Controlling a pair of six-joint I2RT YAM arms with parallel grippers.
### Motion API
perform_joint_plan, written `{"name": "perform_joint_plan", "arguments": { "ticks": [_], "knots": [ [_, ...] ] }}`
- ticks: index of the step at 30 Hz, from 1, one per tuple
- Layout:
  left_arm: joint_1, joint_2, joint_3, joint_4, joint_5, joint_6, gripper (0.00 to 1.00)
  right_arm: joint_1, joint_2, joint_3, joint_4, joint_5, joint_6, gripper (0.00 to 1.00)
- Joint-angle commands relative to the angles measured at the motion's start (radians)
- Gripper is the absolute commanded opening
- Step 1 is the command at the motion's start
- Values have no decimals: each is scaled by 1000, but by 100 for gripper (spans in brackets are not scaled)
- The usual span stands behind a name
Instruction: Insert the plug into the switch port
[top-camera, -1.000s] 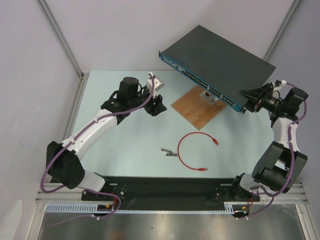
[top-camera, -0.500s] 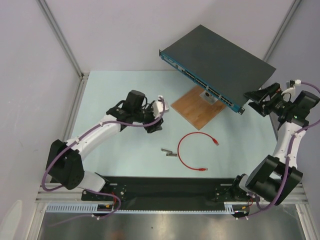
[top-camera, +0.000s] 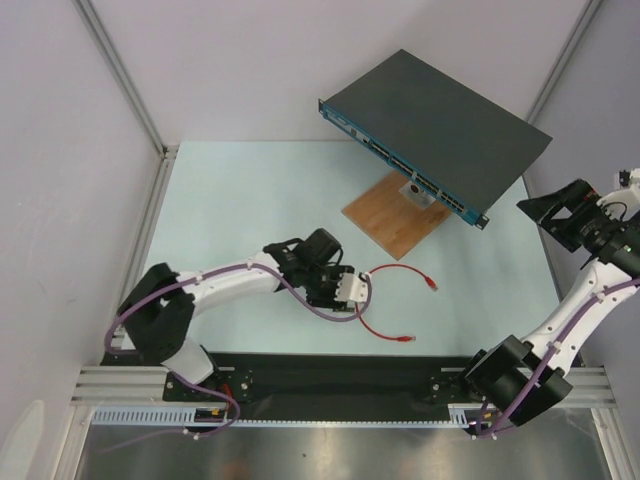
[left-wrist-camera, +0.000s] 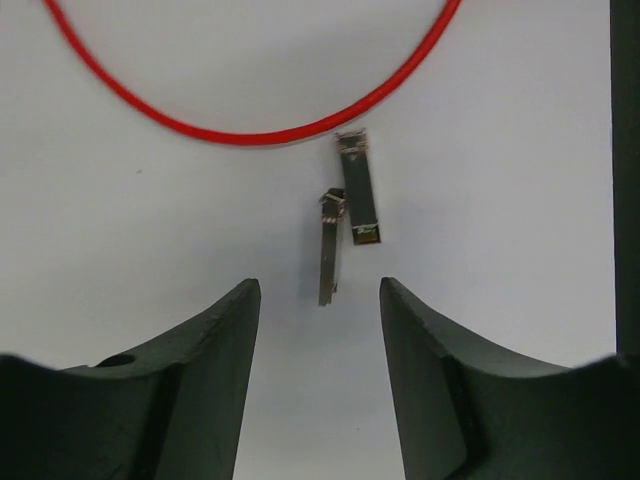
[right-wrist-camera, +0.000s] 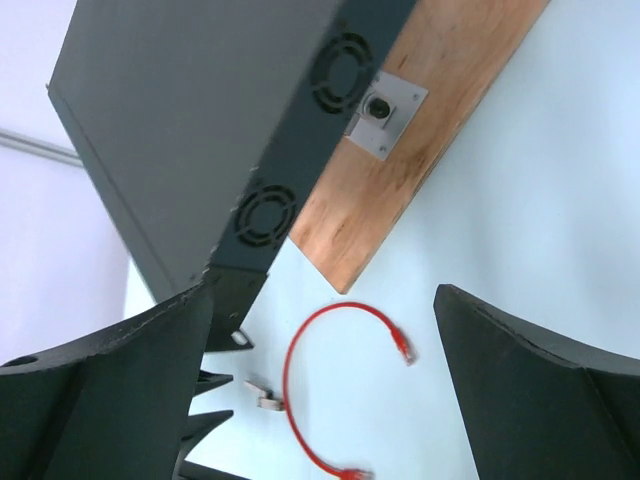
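Spreading under everything, the pale worktop (top-camera: 230, 220) leaves broad bare room at its left and far side, hemmed in by the frame posts and walls. The dark-grey switch (top-camera: 440, 120) stands raised above the wooden board (top-camera: 385, 228) just as a second ago. Its teal face carries the switch port (top-camera: 400, 163) row and turns toward the middle; the single sockets are too small for me to tell apart. My right arm has drawn back from the switch's near-right corner toward the right wall. My right pincer (top-camera: 562, 208) now stands spread wide, holding nothing, clear of the switch. My left arm has swung in from the far left. My left pincer (left-wrist-camera: 318, 290) hangs open and empty over the two grey metal pieces (left-wrist-camera: 345, 215), which the top view hides beneath it. The red cable (top-camera: 368, 318) lies unmoved, partly covered by that pincer. The plug (top-camera: 431, 282) rests free on the worktop near the board's near corner, well apart from the ports, its clear tip hard to make out.
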Motion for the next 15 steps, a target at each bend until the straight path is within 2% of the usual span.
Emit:
{"name": "perform_joint_plan", "arguments": {
  "ticks": [1, 7, 15],
  "knots": [
    [-46, 66, 74, -18, -72, 80, 56, -17, -52, 96, -103, -21, -126, 100],
    [-86, 170, 129, -47, -147, 118, 51, -17, -98, 188, -121, -76, -164, 100],
    [-106, 247, 147, -53, -212, 147, 36, -14, -97, 233, -126, -202, -173, 100]
  ]
}}
